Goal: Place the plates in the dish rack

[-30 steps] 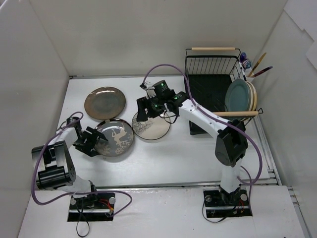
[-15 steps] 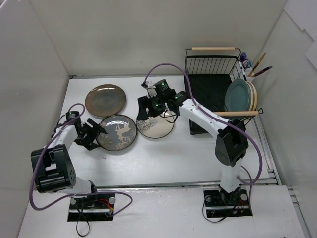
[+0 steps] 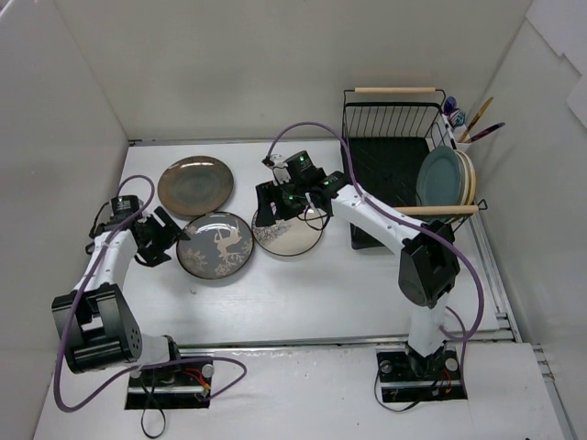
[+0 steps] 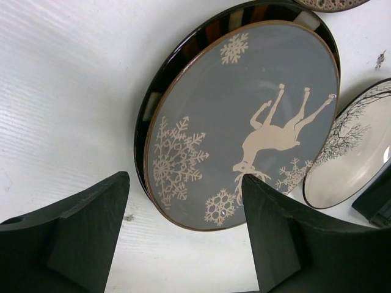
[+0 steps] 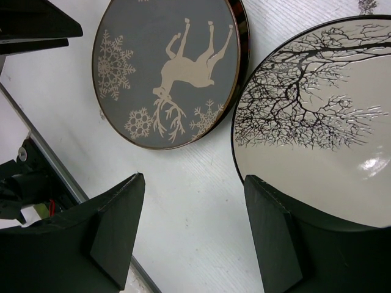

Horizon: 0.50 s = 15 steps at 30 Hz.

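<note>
Three plates lie flat on the table. A brown one [image 3: 194,186] is at the back left. A dark grey one with a deer and snowflakes [image 3: 215,245] [image 4: 244,122] [image 5: 165,67] sits in front of it. A cream one with a black tree [image 3: 289,234] [image 5: 324,122] [image 4: 354,152] lies to its right. My left gripper [image 3: 160,236] [image 4: 184,178] is open just left of the grey plate, nothing between its fingers. My right gripper [image 3: 275,203] [image 5: 194,178] is open and empty above the left rim of the cream plate. In the dish rack [image 3: 394,165], a teal plate [image 3: 442,176] and a cream plate [image 3: 468,179] stand upright.
A utensil cup [image 3: 463,128] with utensils hangs at the rack's far right corner. White walls close in the table on the left, back and right. The plates lie close together, rims nearly touching.
My left gripper has drawn back up and to the left, off the grey plate's rim. The grey and cream plates have shifted slightly to the right. The right gripper has barely moved.
</note>
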Tool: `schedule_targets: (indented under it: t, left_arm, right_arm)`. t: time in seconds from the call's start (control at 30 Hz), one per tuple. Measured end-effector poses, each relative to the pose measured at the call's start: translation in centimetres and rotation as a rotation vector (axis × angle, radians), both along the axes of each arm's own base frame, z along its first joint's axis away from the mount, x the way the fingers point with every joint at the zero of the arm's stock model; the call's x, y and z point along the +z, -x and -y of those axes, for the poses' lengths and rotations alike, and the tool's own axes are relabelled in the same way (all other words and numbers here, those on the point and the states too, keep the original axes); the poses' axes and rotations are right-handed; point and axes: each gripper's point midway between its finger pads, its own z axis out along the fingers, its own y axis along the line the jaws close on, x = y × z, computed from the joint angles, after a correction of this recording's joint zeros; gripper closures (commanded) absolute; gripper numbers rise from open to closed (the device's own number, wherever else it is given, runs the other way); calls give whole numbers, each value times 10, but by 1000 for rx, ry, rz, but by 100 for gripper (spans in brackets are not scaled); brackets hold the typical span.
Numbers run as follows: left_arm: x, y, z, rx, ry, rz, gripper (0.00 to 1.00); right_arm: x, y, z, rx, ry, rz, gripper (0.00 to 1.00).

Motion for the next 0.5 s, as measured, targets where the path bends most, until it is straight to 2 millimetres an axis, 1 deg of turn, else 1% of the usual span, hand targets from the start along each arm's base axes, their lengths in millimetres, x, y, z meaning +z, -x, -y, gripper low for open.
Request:
schedule_targets:
  t: [0.03, 0.1, 0.2, 0.33, 0.5]
  left_arm:
    - [-1, -1, -1, -10, -4, -3, 34]
    - [-5, -5, -1, -27, -7, -14, 36]
    - [-14, -5, -1, -47, -3, -39, 37]
    - [-24, -5, 0, -68, 7, -67, 40]
    - [-28, -6, 4, -84, 27, -74, 40]
  right_arm:
    - [-1, 1, 0, 0, 2, -3, 37]
    - [-4, 2, 1, 0, 7, -8, 37]
    - [-8, 3, 3, 0, 13, -16, 37]
    - [-8, 3, 3, 0, 13, -16, 37]
    - [-8, 3, 3, 0, 14, -16, 37]
